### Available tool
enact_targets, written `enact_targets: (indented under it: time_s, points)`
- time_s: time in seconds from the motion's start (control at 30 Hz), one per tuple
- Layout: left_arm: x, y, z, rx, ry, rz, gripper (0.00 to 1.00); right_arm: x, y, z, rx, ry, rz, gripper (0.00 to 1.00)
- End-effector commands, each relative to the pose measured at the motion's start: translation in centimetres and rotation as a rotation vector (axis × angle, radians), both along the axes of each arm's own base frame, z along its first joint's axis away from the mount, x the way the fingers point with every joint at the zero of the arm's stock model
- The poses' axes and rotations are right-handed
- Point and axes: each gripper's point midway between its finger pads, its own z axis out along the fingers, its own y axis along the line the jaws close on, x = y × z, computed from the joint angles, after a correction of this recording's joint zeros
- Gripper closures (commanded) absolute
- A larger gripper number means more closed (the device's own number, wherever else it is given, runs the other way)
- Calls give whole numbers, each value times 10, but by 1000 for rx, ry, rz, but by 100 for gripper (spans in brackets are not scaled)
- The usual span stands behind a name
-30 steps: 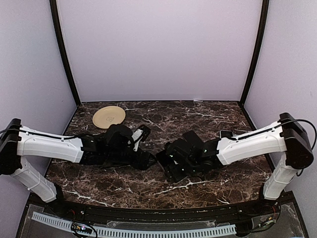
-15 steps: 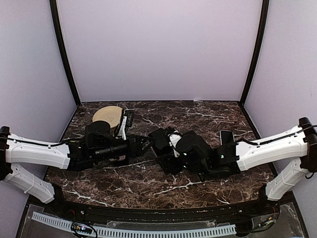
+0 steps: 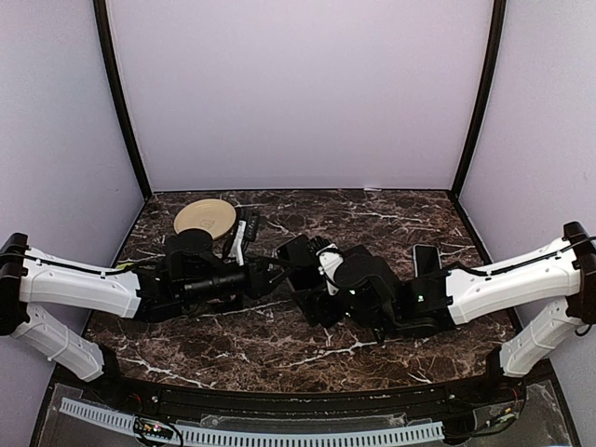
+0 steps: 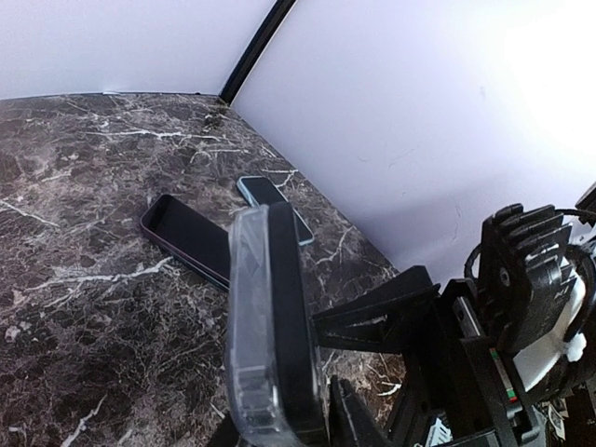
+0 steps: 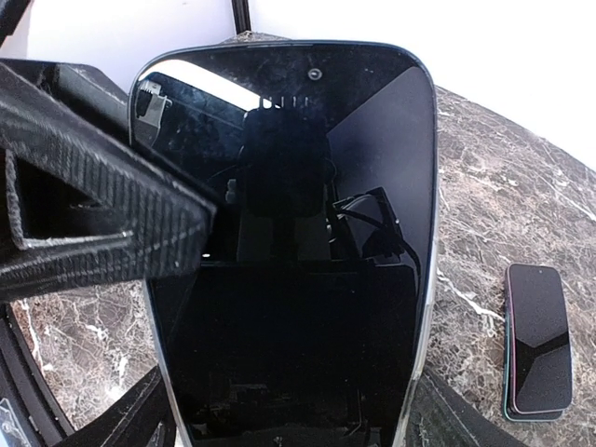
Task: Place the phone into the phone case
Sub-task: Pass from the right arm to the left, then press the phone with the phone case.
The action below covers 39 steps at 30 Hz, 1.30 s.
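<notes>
The phone, black with a glossy screen, is held up over the middle of the table. My right gripper is shut on its lower end, one finger on each long edge. Seen edge-on, the phone has the clear phone case lying against its back. My left gripper is shut across the phone and case, and one of its fingers lies over the screen's upper left. From above, the left gripper and right gripper meet at the phone.
A tan plate sits at the back left. A spare phone lies flat at the right, showing as a small stack. A dark flat phone or case and another handset lie on the marble.
Both arms stretched toward the centre and raised the phone off the table. The left jaws have narrowed around the phone and case. The right grip is unchanged.
</notes>
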Motion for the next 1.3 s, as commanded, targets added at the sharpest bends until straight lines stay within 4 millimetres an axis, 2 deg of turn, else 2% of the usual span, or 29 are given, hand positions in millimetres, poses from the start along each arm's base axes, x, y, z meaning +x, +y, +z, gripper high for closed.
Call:
enact_targets:
  time_s: [0.0, 0.27, 0.43, 0.6, 0.67, 0.73, 0.83, 0.93, 1.03, 1.17, 1.27]
  points:
    - [-12, -12, 15, -36, -45, -79, 75, 1, 3, 33, 104, -62, -7, 71]
    - [-8, -17, 8, -13, -50, -78, 72, -3, 5, 27, 90, -49, 24, 72]
    - [-11, -20, 9, -16, -66, -107, 86, -7, 6, 25, 84, -42, 53, 70]
    - [-21, -18, -3, 25, -88, -160, 100, -23, 3, 11, 32, -17, 156, 46]
    - [-27, -17, -14, 51, -102, -192, 100, -29, -1, 6, 9, -10, 192, 34]
    - [-35, -17, -26, 84, -124, -242, 100, -37, -6, 5, -12, -7, 250, 17]
    - [-53, -18, -42, 128, -171, -353, 100, -51, -20, 8, -58, 0, 363, 2]
    - [-71, -21, -48, 148, -209, -452, 100, -71, -33, 23, -21, 42, 543, 2]
    - [-89, -23, -50, 167, -274, -547, 100, -80, -38, 36, 49, 52, 667, 2]
    - [-110, -25, -48, 169, -353, -648, 100, -84, -32, 47, 86, 55, 787, 8]
    - [-120, -22, -51, 155, -390, -689, 100, -82, -21, 38, 50, 93, 826, 15]
